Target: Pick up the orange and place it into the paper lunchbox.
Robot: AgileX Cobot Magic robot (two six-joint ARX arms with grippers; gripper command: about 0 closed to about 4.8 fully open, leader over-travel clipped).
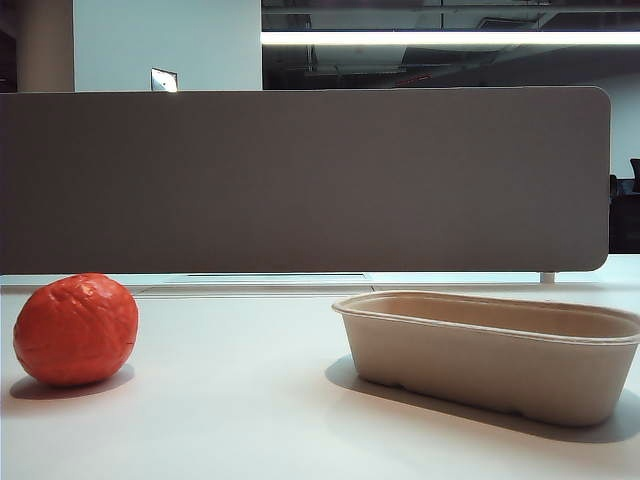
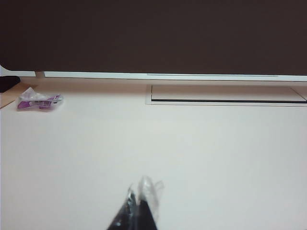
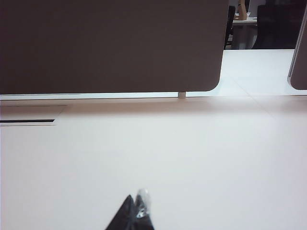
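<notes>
Orange (image 1: 76,330) sits on the white table (image 1: 240,420) at the left of my exterior view, well apart from the paper lunchbox (image 1: 490,355) on the right, which holds nothing I can see. Neither arm shows there. On my wrist cameras, the left gripper (image 2: 138,211) and right gripper (image 3: 133,213) both look clenched over bare tabletop, grasping nothing.

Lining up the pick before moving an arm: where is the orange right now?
In the exterior view the orange sits on the white table at the far left, well apart from the paper lunchbox on the right. Neither wrist view shows it.
</notes>
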